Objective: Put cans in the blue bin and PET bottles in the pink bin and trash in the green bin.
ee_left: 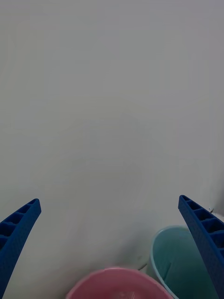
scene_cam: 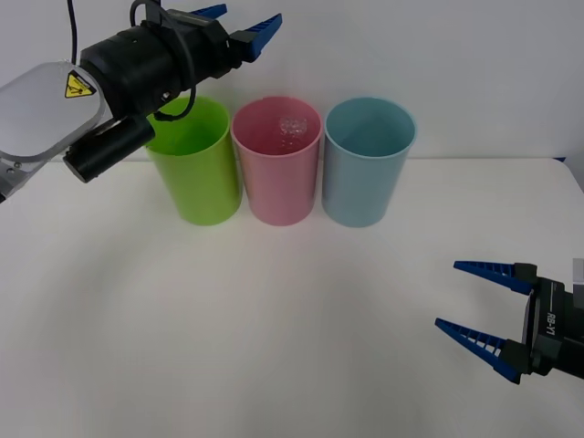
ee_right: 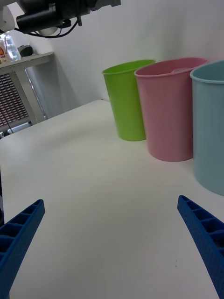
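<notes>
The left claw (scene_cam: pixel 239 26) is up high above the green bin (scene_cam: pixel 193 173) and the pink bin (scene_cam: pixel 277 172), spread wide with nothing in it. A clear bottle (scene_cam: pixel 292 130) lies down inside the pink bin, which is where it belongs. The blue bin (scene_cam: pixel 368 173) stands just beside the pink one. The right claw (scene_cam: pixel 484 307) waits low over the bench (scene_cam: pixel 228 328), far from the bins, spread wide and holding nothing too. If the left arm drops as it pulls back, it could bump a rim and tip a bin over, because the bins are tall and stand close together.
</notes>
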`<state>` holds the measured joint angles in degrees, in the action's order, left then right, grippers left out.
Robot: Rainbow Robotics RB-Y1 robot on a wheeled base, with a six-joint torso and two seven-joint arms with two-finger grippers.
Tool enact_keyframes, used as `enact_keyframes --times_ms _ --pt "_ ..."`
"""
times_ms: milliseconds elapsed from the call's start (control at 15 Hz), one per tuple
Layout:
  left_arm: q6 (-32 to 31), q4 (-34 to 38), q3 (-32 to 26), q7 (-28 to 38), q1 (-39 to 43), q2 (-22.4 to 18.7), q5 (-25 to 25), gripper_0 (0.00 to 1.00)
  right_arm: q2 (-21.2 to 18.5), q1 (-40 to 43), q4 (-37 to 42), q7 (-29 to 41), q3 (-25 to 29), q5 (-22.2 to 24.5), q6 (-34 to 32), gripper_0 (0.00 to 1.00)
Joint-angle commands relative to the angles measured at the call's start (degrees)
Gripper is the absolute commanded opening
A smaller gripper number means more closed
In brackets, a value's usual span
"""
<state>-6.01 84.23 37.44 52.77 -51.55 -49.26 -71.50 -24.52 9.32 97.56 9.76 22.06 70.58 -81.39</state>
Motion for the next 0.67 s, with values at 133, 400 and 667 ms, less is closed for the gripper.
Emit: enact_keyframes --times_ms 133,400,667 --pt "-0.1 9.4 -1.1 -1.7 5.5 -8.4 6.6 1.0 0.0 0.0 0.0 0.0 0.0 0.0 0.0 0.98" --pt "-11.7 15.1 -14.0 -5.2 17.3 -11.1 7.2 1.0 0.0 0.0 0.0 0.0 0.0 0.0 0.0 0.98" --pt "-18.7 21.3 -25.3 -10.1 30.6 -14.1 10.1 1.0 0.0 0.0 0.0 0.0 0.0 0.0 0.0 0.98"
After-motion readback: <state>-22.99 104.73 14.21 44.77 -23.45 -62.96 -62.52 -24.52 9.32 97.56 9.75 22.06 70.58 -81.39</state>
